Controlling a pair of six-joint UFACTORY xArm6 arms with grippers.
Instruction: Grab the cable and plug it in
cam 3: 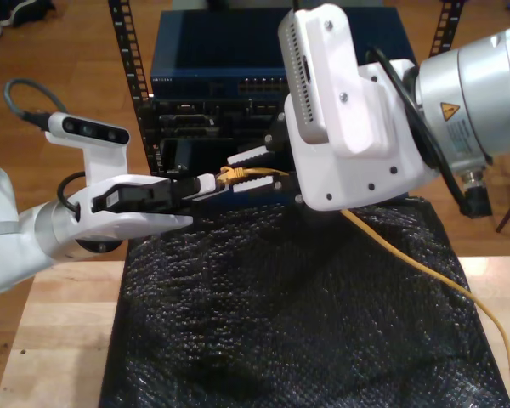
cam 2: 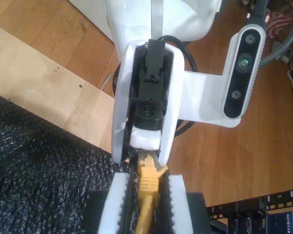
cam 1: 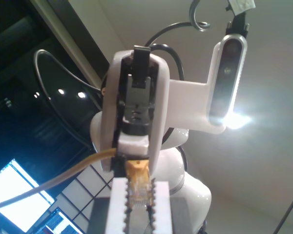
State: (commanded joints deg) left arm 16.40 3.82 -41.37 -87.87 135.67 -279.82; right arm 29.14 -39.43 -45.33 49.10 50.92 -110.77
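One yellow cable (cam 3: pixel 425 268); two grippers; one black mat (cam 3: pixel 280 314); one equipment rack (cam 3: pixel 195 93).

The open room lies over the black mat (cam 3: pixel 280 323) on the desk (cam 3: pixel 59 340): its near part is bare, and so is the wood at the exterior view's left. Farther back the way narrows. My first end effector (cam 3: pixel 211 184) and my second end effector (cam 3: pixel 248 170) meet tip to tip above the mat's far edge, so nothing could pass between them. Just behind them stands the equipment rack (cam 3: pixel 263 76), closing off the far side. The cable (cam 3: pixel 408 255) trails from the second arm down across the mat's corner at the exterior view's right (a slack line that bars that side). Each arm's camera bracket juts out beside its wrist.
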